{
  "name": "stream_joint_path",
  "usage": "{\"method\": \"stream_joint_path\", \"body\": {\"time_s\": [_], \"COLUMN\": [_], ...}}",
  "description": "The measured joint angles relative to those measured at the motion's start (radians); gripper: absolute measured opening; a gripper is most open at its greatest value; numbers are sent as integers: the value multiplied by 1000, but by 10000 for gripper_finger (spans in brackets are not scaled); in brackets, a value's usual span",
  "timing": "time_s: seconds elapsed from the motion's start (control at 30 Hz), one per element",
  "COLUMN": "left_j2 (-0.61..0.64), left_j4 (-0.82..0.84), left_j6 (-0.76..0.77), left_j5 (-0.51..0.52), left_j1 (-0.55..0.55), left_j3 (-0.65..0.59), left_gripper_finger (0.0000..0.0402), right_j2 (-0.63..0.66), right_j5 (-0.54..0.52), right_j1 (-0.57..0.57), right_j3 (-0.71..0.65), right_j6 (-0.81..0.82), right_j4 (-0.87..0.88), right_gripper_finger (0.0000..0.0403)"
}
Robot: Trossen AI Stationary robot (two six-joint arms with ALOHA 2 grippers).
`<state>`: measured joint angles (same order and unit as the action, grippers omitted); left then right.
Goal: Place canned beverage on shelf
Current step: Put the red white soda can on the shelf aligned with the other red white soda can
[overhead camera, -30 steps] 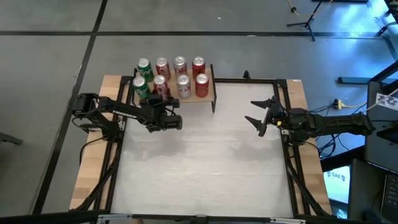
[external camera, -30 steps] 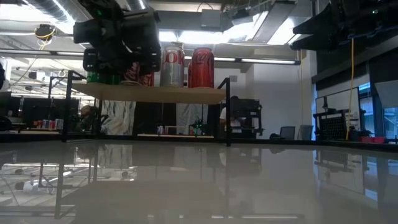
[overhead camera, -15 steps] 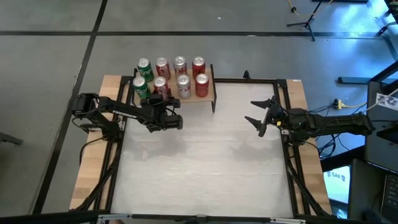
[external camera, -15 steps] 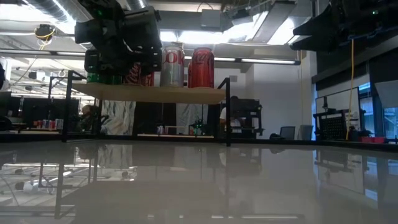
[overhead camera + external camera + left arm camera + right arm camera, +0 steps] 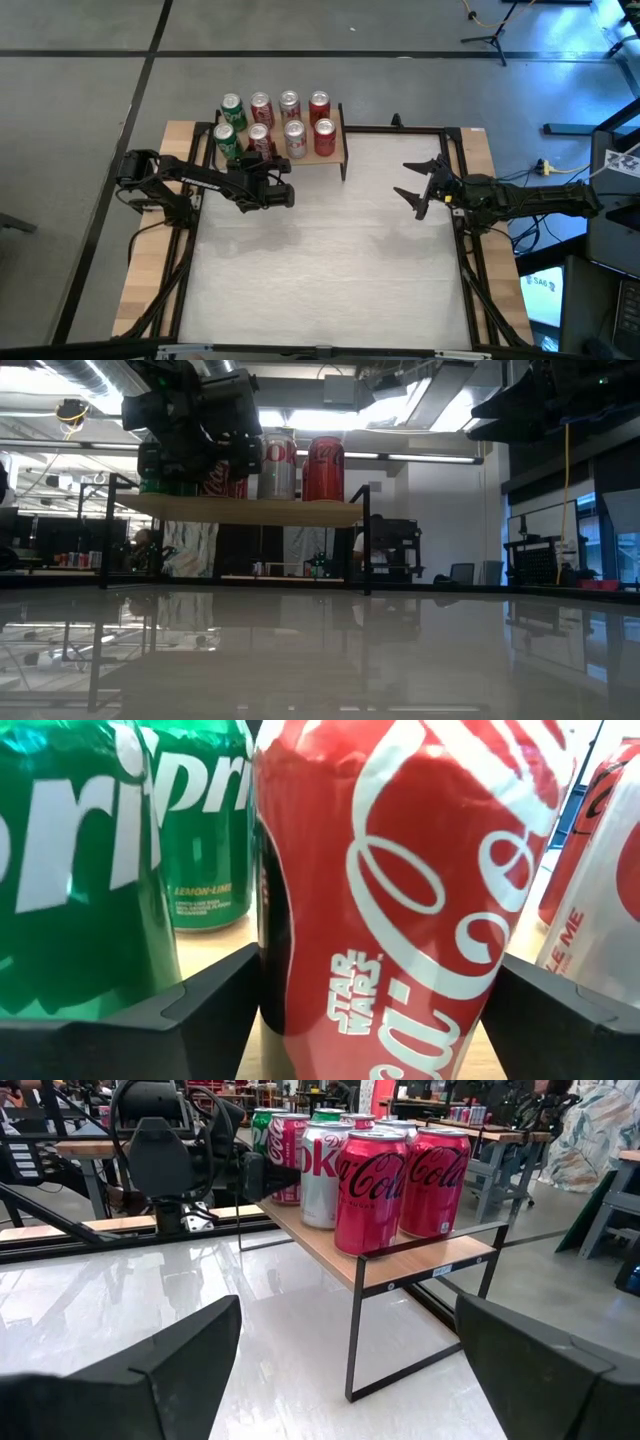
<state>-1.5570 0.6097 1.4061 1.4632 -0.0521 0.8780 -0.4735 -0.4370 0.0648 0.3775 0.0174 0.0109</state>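
The shelf [image 5: 336, 153] is a small light-wood board on thin black legs at the table's far left. Several cans stand on it in two rows. My left gripper [image 5: 258, 152] reaches level to the front row and is shut on a red cola can [image 5: 400, 870], second from the left [image 5: 258, 133], next to a green can [image 5: 70, 870]. My right gripper [image 5: 403, 178] hangs open and empty over the table's right side, and it also shows in the right wrist view [image 5: 345, 1340]. My left gripper has the red cola can between its two fingers, one on each side of the can's lower wall [image 5: 275, 970]. The fingers come level from the table's near side. The can stands upright among the other cans on the shelf board [image 5: 225, 955].
Two green cans [image 5: 228, 120] stand at the shelf's left end, red and silver cans [image 5: 305, 120] to the right. The white tabletop [image 5: 330, 260] lies bare in front of the shelf. Black frame rails [image 5: 455, 170] run along the table's sides.
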Motion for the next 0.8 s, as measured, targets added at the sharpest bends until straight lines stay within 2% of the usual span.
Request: {"method": "stream_joint_path", "body": {"time_s": [0.4, 0.6, 0.8], "left_j2": [-2, -2, -2], "left_j4": [0, -13, -15], "left_j6": [1, 6, -2], "left_j5": [-87, -105, -101], "left_j1": [0, 0, 18], "left_j3": [-2, -2, -2], "left_gripper_finger": [353, 370, 369], "right_j2": [0, 0, 0], "right_j5": [0, 0, 3], "right_j1": [0, 0, 0], "right_j3": [0, 0, 0], "right_j6": [0, 0, 3], "right_j4": [0, 0, -1], "right_gripper_finger": [363, 363, 363]}}
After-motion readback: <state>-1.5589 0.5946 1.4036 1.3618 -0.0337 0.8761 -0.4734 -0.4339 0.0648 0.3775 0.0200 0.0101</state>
